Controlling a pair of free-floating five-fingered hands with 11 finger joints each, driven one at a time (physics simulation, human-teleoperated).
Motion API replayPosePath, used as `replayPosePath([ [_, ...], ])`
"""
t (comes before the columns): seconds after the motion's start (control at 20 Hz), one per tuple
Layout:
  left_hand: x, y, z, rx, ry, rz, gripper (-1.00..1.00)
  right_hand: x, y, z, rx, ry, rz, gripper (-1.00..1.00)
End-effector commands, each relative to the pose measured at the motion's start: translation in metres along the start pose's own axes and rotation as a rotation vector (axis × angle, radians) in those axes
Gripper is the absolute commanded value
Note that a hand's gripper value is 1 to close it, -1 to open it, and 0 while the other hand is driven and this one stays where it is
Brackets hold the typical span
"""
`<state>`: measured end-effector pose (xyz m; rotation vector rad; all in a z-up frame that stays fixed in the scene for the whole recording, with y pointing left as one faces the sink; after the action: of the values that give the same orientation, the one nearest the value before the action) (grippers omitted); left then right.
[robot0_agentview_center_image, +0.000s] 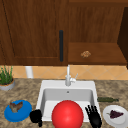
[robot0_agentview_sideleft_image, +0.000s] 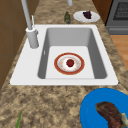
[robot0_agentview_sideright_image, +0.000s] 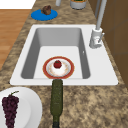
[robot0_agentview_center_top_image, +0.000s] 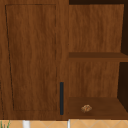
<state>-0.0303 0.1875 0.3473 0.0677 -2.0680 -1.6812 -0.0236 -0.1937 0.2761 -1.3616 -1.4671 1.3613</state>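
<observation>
In the front view the left hand (robot0_agentview_center_image: 36, 116) hangs at the lower left, just in front of the sink's near left corner, its black fingers curled into a closed fist around nothing. It is nearest the round blue plate (robot0_agentview_center_image: 18, 111) on the speckled brown countertop (robot0_agentview_center_image: 27, 91), which carries a brown chunk of cooked meat (robot0_agentview_center_image: 15, 106). The right hand (robot0_agentview_center_image: 94, 116) floats at the near right corner of the white rectangular sink (robot0_agentview_center_image: 67, 85), fingers straight and spread upward, holding nothing. Between the two hands a large red ball-like shape (robot0_agentview_center_image: 67, 114) covers the front of the basin; what it is cannot be told from this view.

The side views show a red-rimmed round plate (robot0_agentview_sideleft_image: 69, 63) lying flat on the basin floor, with a small red strawberry-like fruit (robot0_agentview_sideleft_image: 70, 62) sitting on its pale centre.

To the right of the right hand a white round plate (robot0_agentview_center_image: 115, 115) holds a dark purple bunch of grapes (robot0_agentview_center_image: 115, 114). Just behind it a dark green glass bottle (robot0_agentview_center_image: 107, 99) lies on its side on the counter, beside the sink's right edge.

A grey metal faucet (robot0_agentview_center_image: 68, 77) stands at the back rim. A potted green plant (robot0_agentview_center_image: 6, 78) sits at the far left. Above, a dark wooden wall cabinet (robot0_agentview_center_top_image: 32, 57) has its left door closed, with a black vertical handle (robot0_agentview_center_top_image: 61, 98); the open right-hand shelf holds a small tan lumpy item (robot0_agentview_center_top_image: 86, 108).
</observation>
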Motion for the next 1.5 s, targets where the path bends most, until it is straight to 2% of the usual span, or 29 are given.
replayPosePath([
  [0.0, 0.000, 0.000, 0.000, 0.000, 0.000, 0.000, 0.00, 0.027, 0.004, -0.009, -0.013, -0.013, 0.076, -1.00],
  [0.05, 0.000, 0.000, 0.000, 0.000, 0.000, 0.000, 0.00, 0.034, 0.007, -0.011, -0.013, -0.017, 0.093, -1.00],
  [0.15, 0.000, 0.000, 0.000, 0.000, 0.000, 0.000, 0.00, 0.047, 0.008, -0.012, -0.018, -0.018, 0.096, -1.00],
  [0.2, 0.000, 0.000, 0.000, 0.000, 0.000, 0.000, 0.00, 0.036, 0.004, -0.011, -0.006, -0.024, 0.042, -1.00],
  [0.25, 0.000, 0.000, 0.000, 0.000, 0.000, 0.000, 0.00, 0.033, 0.006, -0.011, -0.001, -0.016, 0.013, -1.00],
  [0.4, 0.000, 0.000, 0.000, 0.000, 0.000, 0.000, 0.00, 0.038, 0.009, -0.019, 0.000, -0.059, 0.009, -1.00],
  [0.55, 0.000, 0.000, 0.000, 0.000, 0.000, 0.000, 0.00, 0.017, 0.006, -0.012, 0.043, -0.095, -0.043, -1.00],
  [0.75, 0.000, 0.000, 0.000, 0.000, 0.000, 0.000, 0.00, 0.005, -0.008, -0.010, 0.126, -0.102, -0.034, -1.00],
  [1.1, 0.000, 0.000, 0.000, 0.000, 0.000, 0.000, 0.00, -0.018, -0.014, -0.004, 0.279, -0.065, -0.072, -1.00],
  [1.25, 0.000, 0.000, 0.000, 0.000, 0.000, 0.000, 0.00, -0.015, -0.035, -0.017, 0.291, -0.118, -0.067, -1.00],
  [1.35, 0.000, 0.000, 0.000, 0.000, 0.000, 0.000, 0.00, -0.016, -0.039, -0.020, 0.340, -0.143, -0.043, -1.00],
  [1.45, 0.000, 0.000, 0.000, 0.000, 0.000, 0.000, 0.00, -0.019, -0.028, -0.014, 0.299, -0.090, -0.048, -1.00],
])
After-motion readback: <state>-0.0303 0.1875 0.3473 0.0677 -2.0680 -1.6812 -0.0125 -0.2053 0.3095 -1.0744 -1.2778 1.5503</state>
